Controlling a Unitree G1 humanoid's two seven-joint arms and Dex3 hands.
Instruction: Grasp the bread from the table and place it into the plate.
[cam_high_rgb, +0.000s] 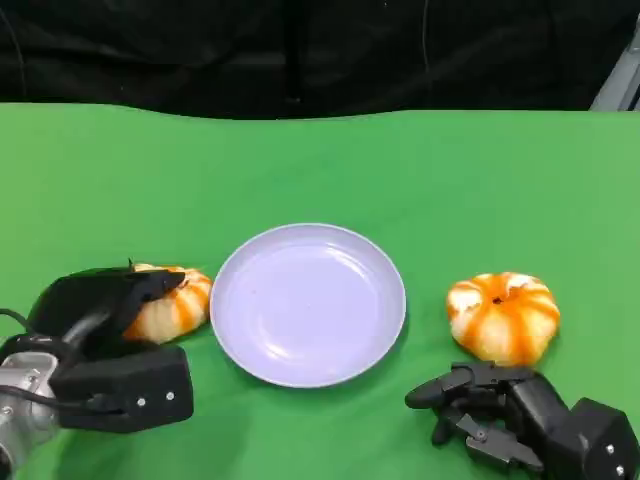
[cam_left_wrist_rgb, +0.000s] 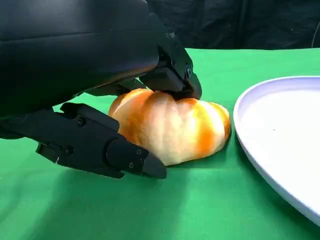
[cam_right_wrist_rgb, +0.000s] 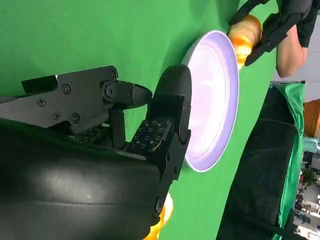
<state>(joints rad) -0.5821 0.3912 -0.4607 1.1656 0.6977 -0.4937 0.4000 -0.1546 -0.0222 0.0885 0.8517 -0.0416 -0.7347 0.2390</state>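
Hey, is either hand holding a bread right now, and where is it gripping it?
The left hand is open around the left bread, not gripping it yet, fingers at its top and near side; it still sits on the table. The right hand holds nothing.

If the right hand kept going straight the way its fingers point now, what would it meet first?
Probably the plate: in the right wrist view the right hand aims its fingers at its rim. The nearby bread sits off to the side. Depth is uncertain.

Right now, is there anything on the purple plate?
No. The plate holds nothing; its whole inside shows. One bread sits on the table beside it under the left hand, another bread on its other side.
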